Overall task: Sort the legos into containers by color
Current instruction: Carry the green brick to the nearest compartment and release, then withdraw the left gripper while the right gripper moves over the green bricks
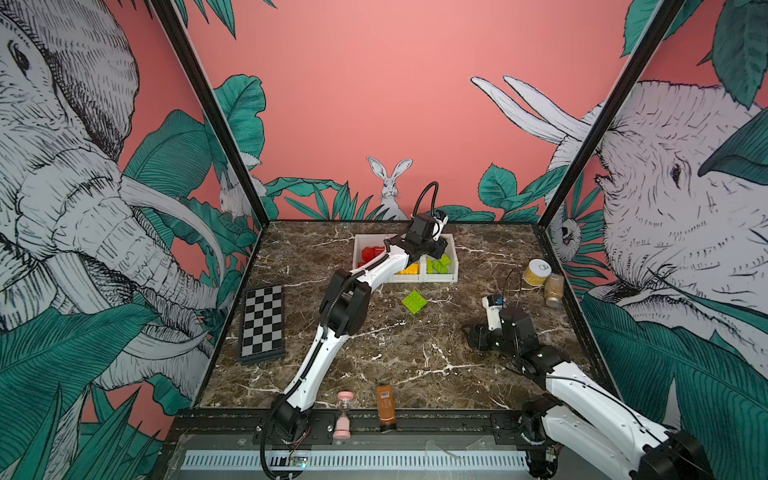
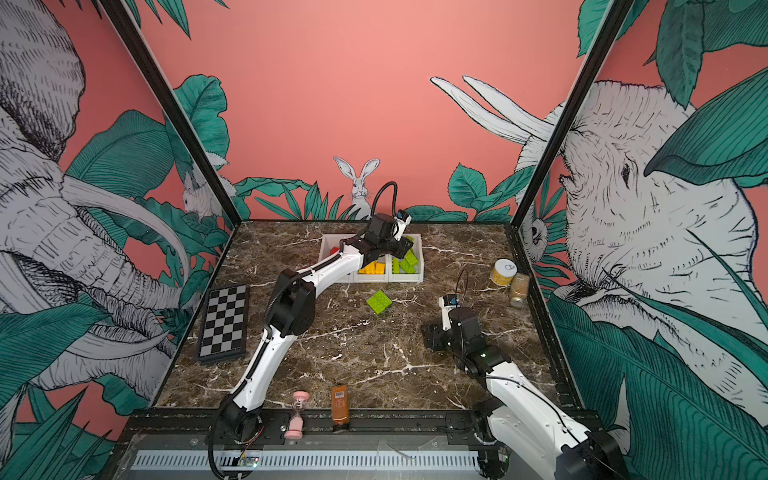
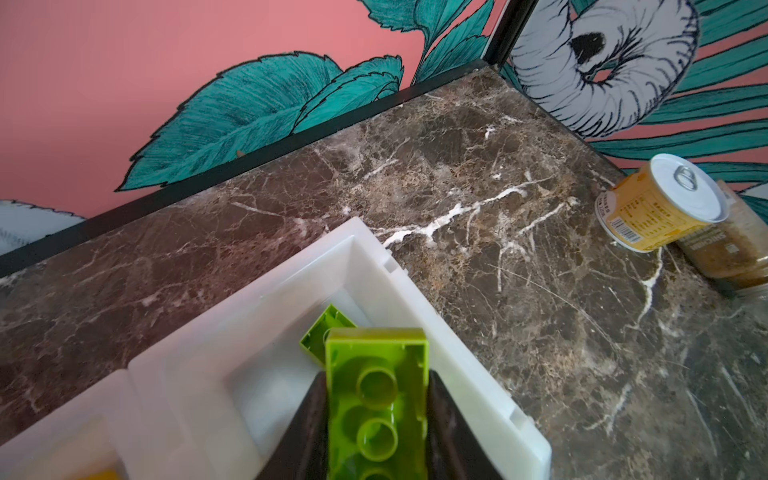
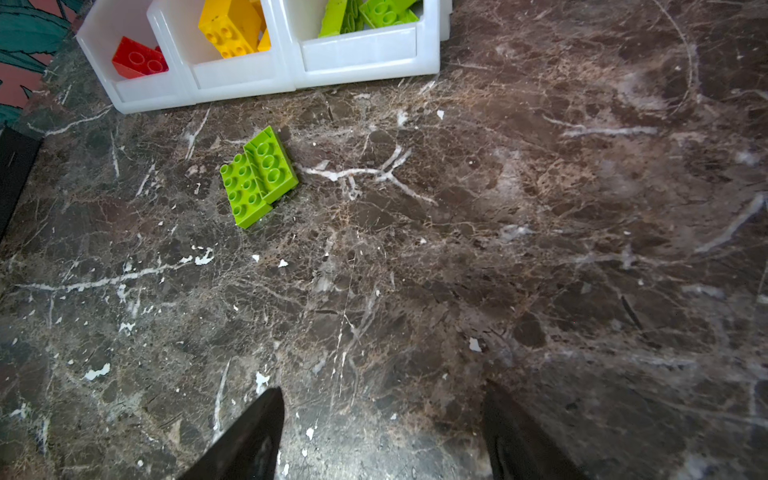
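Now the left gripper (image 3: pixel 377 376) has a lime green studded plastic brick (image 3: pixel 376 415) between its two black fingers (image 3: pixel 309 415). The fingers sit tight on both long sides of the brick, so the jaws are almost closed and hold it. The brick hangs over the right-hand bin in the row of three white plastic open-top bins (image 4: pixel 365 58). Another small green brick (image 3: pixel 324 328) lies in that bin, just below the held one.

The right gripper (image 4: pixel 382 388) is low over the brown marble table (image 4: pixel 540 208). Its jaws are wide apart and nothing is between them. Two more lime green bricks (image 4: pixel 257 176) lie on the table, touching each other. They are in front of the bins and well away from the right gripper's fingertips; both top views show them there (image 1: pixel 414 301) (image 2: pixel 379 302).

Red bricks (image 4: pixel 139 64) are in the left bin, yellow bricks (image 4: pixel 228 29) in the middle bin, and green bricks (image 4: pixel 374 12) in the right bin.
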Action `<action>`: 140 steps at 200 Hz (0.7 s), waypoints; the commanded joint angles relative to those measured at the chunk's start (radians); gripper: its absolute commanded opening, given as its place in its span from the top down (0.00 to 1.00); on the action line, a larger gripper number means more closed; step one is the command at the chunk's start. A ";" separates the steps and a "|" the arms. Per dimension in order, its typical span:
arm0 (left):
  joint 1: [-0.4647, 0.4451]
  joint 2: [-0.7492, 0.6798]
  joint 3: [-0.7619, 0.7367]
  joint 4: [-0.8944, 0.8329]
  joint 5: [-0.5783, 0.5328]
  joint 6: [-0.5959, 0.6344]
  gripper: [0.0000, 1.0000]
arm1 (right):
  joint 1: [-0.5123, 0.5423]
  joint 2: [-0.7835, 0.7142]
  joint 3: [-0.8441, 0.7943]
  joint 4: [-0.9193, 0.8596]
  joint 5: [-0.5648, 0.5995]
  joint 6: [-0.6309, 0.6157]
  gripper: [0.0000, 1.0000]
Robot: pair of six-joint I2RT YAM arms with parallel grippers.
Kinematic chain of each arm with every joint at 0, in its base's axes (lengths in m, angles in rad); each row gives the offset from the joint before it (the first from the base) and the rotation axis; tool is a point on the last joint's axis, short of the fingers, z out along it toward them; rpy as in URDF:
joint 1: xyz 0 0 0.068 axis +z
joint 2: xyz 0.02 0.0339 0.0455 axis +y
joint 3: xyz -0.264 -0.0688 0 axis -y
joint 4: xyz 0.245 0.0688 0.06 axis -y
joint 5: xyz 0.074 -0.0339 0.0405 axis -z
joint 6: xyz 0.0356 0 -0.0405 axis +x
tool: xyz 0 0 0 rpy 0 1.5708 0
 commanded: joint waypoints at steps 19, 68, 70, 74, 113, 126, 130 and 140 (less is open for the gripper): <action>-0.005 -0.046 0.007 -0.071 -0.050 0.042 0.37 | 0.018 0.019 0.042 -0.004 0.022 -0.038 0.26; -0.005 -0.226 -0.046 -0.049 -0.077 0.033 0.25 | 0.055 0.118 0.137 -0.019 0.038 -0.104 0.30; -0.005 -0.238 -0.053 -0.048 -0.079 0.034 0.25 | 0.057 0.124 0.143 -0.018 0.038 -0.107 0.31; -0.005 -0.263 -0.067 -0.047 -0.084 0.035 0.24 | 0.062 0.137 0.155 -0.018 0.037 -0.111 0.32; -0.005 -0.559 -0.319 -0.032 -0.214 0.088 0.17 | 0.129 0.316 0.262 0.032 -0.007 -0.156 0.36; 0.000 -0.675 -0.445 -0.019 -0.261 0.083 0.15 | 0.161 0.391 0.296 0.066 -0.046 -0.164 0.36; 0.006 -0.704 -0.488 -0.013 -0.277 0.075 0.15 | 0.169 0.414 0.306 0.077 -0.056 -0.166 0.36; 0.025 -0.788 -0.599 0.003 -0.311 0.038 0.14 | 0.194 0.468 0.328 0.113 -0.081 -0.162 0.34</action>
